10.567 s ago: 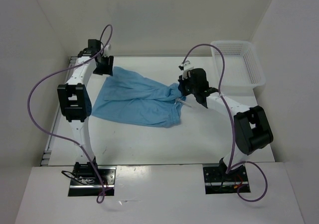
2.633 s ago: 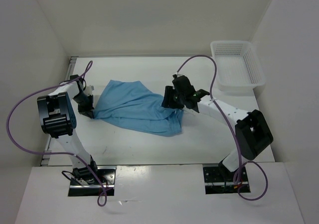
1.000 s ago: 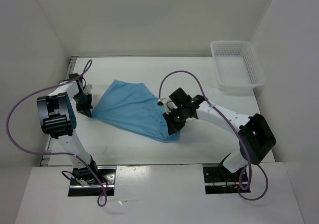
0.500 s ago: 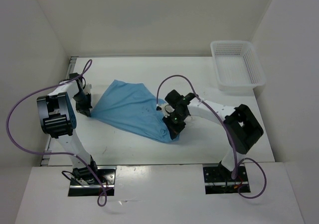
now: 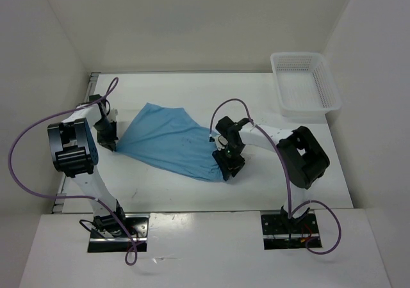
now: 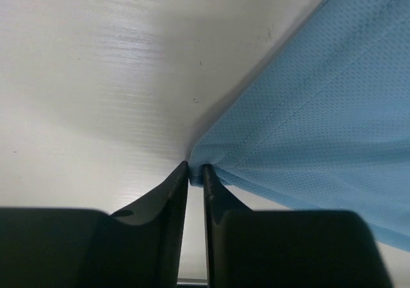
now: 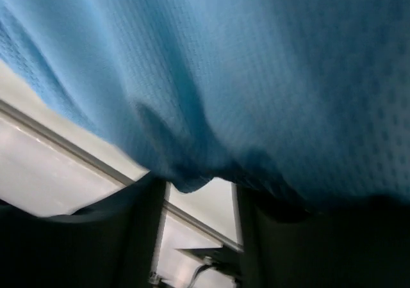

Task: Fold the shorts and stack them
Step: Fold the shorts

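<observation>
Item: shorts (image 5: 168, 141), light blue mesh cloth. They lie spread flat on the table (image 5: 269, 185), left of centre, between the two grippers. The outline is roughly triangular, drawn to a point at the left, with the wide edge to the right.

Left gripper (image 6: 196, 171): low at the table's left side. Its fingers (image 6: 168, 195) are all but closed, with a sliver of gap, and nip the left corner of the shorts at their tips. The cloth fans away to the right from that corner.

Right gripper (image 5: 229, 165): at the near right corner of the shorts, down at table level. In the wrist view the cloth drapes over the fingers (image 7: 138, 227), which stand apart with a visible gap between them. They do not grip the cloth.

Basket (image 5: 301, 112): white mesh, at the far right corner, well apart from the shorts.
</observation>
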`<state>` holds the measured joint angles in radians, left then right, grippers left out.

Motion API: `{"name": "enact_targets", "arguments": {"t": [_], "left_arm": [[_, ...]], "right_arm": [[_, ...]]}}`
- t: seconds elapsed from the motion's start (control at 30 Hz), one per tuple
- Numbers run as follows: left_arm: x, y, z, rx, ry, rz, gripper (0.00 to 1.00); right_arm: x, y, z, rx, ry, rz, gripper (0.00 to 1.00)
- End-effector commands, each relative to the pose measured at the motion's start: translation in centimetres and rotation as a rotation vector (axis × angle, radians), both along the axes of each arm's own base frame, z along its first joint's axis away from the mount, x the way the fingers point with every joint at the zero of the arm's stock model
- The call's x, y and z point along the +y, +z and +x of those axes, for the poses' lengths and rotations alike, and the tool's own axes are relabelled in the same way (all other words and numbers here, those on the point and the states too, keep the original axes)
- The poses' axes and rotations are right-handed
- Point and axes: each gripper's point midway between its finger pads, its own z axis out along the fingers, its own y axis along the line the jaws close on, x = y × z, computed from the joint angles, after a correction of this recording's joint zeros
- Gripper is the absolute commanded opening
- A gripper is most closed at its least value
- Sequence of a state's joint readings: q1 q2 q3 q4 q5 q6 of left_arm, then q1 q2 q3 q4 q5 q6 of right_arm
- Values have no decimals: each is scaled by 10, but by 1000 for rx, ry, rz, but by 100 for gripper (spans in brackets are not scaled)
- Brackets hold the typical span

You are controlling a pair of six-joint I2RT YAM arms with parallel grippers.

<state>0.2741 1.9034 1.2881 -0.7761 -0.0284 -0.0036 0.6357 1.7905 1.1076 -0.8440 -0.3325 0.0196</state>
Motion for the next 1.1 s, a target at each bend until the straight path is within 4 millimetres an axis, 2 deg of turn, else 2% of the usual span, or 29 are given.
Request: {"name": "enact_targets", "arguments": {"t": [0.0,0.03,0.07,0.1,0.13,0.17,0.2,0.23,0.3,0.37,0.43,0.47,0.53,0.57,0.6,0.63,0.67,0.7,0.73,0.8,0.87,0.9,0.93,0.97,1.07], "left_arm": [[6,-6,-6,23,11,14,23],[1,-6,-7,25,9,-12,28],[0,-3,-6,14,8,-19,31],[-1,-5,-9,22,8,-21,33],[-4,-5,-11,29,6,-37,36],[-6,-2,-9,16,5,-49,37],[-8,1,-8,15,4,-59,39],[-11,1,-12,27,3,-78,40],[-13,16,-4,-12,0,-87,41],[-16,41,13,-83,-10,-115,45],[-20,58,25,-121,-18,-147,48],[-24,79,44,-195,-41,-150,49],[-26,91,56,-235,-59,-140,54],[-28,85,63,-233,-73,-126,55],[-24,90,78,-278,-77,-113,55],[-27,80,88,-266,-89,-110,57],[-32,79,98,-282,-107,-119,57],[-29,79,120,-323,-114,-119,57],[-34,79,132,-345,-130,-125,57],[-41,78,161,-399,-161,-124,58],[-54,74,179,-429,-196,-123,59],[-59,60,183,-414,-205,-129,59],[-62,57,189,-418,-213,-119,59],[-69,41,191,-393,-227,-110,60],[-80,27,197,-383,-251,-96,61]], "right_arm": [[-14,8,26,-94,-54,-36,61],[-14,16,33,-126,-80,-13,67],[-17,35,42,-191,-103,17,75],[-26,46,52,-225,-149,35,80],[-31,58,58,-260,-174,55,91],[-31,73,66,-302,-195,99,91],[-39,93,72,-364,-230,131,91],[-37,107,78,-413,-232,160,91],[-39,128,84,-506,-242,187,93],[-39,135,87,-540,-269,202,94],[-30,140,87,-540,-263,262,95],[-26,136,84,-519,-266,281,95],[-24,132,99,-537,-365,292,95],[-29,122,104,-545,-419,258,95],[-24,118,118,-558,-495,277,96],[-29,108,124,-569,-544,246,96],[-30,103,131,-579,-581,239,96],[-32,97,143,-592,-642,235,96],[-36,91,148,-604,-674,211,96],[-40,84,162,-607,-721,216,96],[-37,83,166,-604,-719,253,96],[-33,81,169,-609,-714,273,96],[-31,79,170,-604,-710,280,96],[-32,72,168,-590,-709,267,96],[-34,52,170,-549,-726,235,92]]}}
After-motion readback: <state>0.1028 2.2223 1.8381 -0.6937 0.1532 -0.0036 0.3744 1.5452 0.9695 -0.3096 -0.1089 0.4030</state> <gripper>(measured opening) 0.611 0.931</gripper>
